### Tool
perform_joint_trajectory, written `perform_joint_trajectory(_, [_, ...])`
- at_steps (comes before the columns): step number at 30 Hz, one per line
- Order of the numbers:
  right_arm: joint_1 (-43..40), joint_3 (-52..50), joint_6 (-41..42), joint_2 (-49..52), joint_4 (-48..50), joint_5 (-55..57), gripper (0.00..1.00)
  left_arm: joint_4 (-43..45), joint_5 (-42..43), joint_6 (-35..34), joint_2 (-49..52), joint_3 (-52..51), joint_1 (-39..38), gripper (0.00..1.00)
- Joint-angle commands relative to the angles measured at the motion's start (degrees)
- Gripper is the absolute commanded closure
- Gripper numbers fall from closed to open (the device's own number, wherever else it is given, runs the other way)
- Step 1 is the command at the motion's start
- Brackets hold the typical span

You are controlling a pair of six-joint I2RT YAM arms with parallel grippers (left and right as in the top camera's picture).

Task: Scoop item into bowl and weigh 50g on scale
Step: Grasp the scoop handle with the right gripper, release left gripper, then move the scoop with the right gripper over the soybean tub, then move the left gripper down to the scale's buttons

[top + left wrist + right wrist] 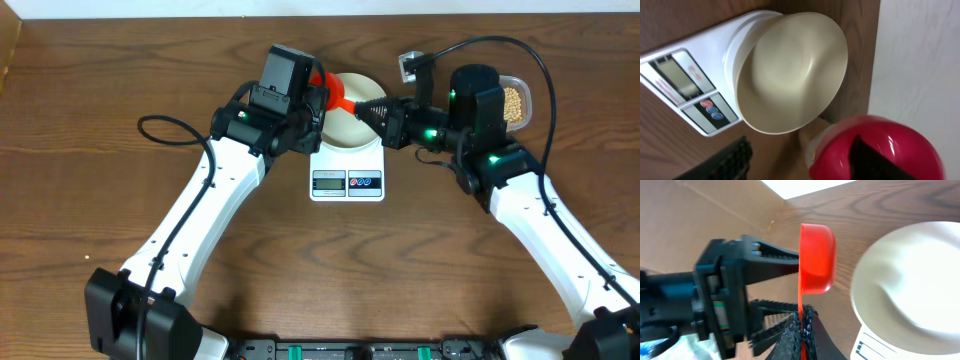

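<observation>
Overhead: beans (514, 102) lie in the clear tub (527, 82), and the empty bowl (350, 125) sits on the scale (347, 158), ready for weighing. Left wrist: the left gripper (800, 156) gapes wide, holding nothing, beside the red scoop (880, 145). Right wrist: the right gripper (801, 327) clamps the scoop's handle, apparently to carry it.

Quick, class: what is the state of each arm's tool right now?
Left tool: open, fingers apart beside the red scoop.
Right tool: shut on the red scoop's handle.

Scale (347, 183) readout illegibly small; red scoop (900, 145) blurred, cut off.
</observation>
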Motion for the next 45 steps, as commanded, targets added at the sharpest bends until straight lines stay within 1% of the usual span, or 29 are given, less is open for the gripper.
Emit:
perform_joint_trajectory(1, [-1.46, 0.92, -0.39, -0.09, -1.22, 2.58, 0.99, -0.33, -1.05, 8.17, 0.59, -0.02, -0.11, 0.3])
perform_joint_trajectory(4, [-2.69, 0.92, -0.92, -0.09, -1.92, 3.15, 0.99, 0.22, -2.78, 16.79, 0.59, -0.02, -0.11, 0.3])
perform_joint_trajectory(6, [-4.0, 0.92, -1.07, -0.09, -2.12, 3.1, 0.99, 1.42, -3.43, 24.9, 0.52, 0.02, -0.11, 0.3])
perform_joint_trajectory(10, [-6.91, 0.94, -1.05, -0.11, -2.08, 2.86, 0.99, 3.23, -3.56, 42.23, 0.0, 0.02, -0.13, 0.3])
perform_joint_trajectory(16, [-13.18, 1.03, -2.19, -1.03, -2.54, -1.46, 0.99, 2.19, -1.7, 70.05, -2.12, 0.02, -1.25, 0.3])
perform_joint_trajectory(17, [-15.17, 1.05, -2.86, -1.79, -3.39, -2.21, 0.99, 1.14, -1.6, 75.76, -2.62, 0.02, -2.14, 0.3])
perform_joint_trajectory(18, [-16.17, 1.05, -3.54, -2.25, -4.02, -2.38, 0.99, 0.42, -1.62, 78.05, -2.82, 0.02, -2.58, 0.27])
perform_joint_trajectory(19, [-17.4, 1.07, -4.37, -2.97, -5.07, -2.38, 0.99, -0.48, -1.64, 79.58, -3.04, 0.02, -2.99, 0.25])
perform_joint_trajectory(20, [-18.73, 1.09, -5.35, -3.8, -6.27, -2.34, 0.99, -1.36, -1.66, 79.73, -3.13, 0.02, -3.19, 0.17])
perform_joint_trajectory(21, [-19.82, 1.09, -6.38, -4.52, -7.34, -2.34, 0.99, -2.21, -1.64, 79.71, -3.13, 0.02, -3.23, 0.04])
perform_joint_trajectory(28, [-27.98, 1.09, -11.5, -10.03, -18.08, -0.98, 0.99, -9.03, -1.38, 79.93, -3.13, 0.0, -3.34, 0.04])
perform_joint_trajectory(31, [-30.77, 1.09, -12.68, -11.17, -21.09, -1.03, 0.99, -11.85, -1.4, 81.29, -3.13, -0.17, -3.63, 0.12])
perform_joint_trajectory(32, [-31.58, 1.09, -12.68, -11.3, -21.79, -1.03, 0.99, -12.5, -1.4, 82.05, -3.13, -0.5, -3.96, 0.12])
perform_joint_trajectory(34, [-33.4, 1.09, -12.72, -11.37, -23.04, -1.2, 0.99, -13.29, -1.4, 84.43, -3.1, -1.29, -4.9, 0.18])
perform_joint_trajectory(38, [-36.35, 1.09, -13.11, -11.37, -24.22, -3.48, 0.99, -13.25, -1.4, 88.41, -3.1, -3.89, -7.69, 0.22])
perform_joint_trajectory(40, [-37.66, 1.09, -13.11, -11.37, -24.5, -4.68, 0.99, -12.76, -1.38, 88.76, -3.13, -5.35, -8.92, 0.22])
perform_joint_trajectory(44, [-38.71, 1.09, -13.31, -11.37, -26.6, -4.94, 0.99, -12.0, -1.14, 88.74, -3.1, -8.39, -11.1, 0.3])
perform_joint_trajectory(45, [-38.69, 1.09, -13.4, -11.37, -27.58, -4.94, 0.99, -11.54, -0.22, 88.72, -3.1, -9.75, -11.74, 0.37])
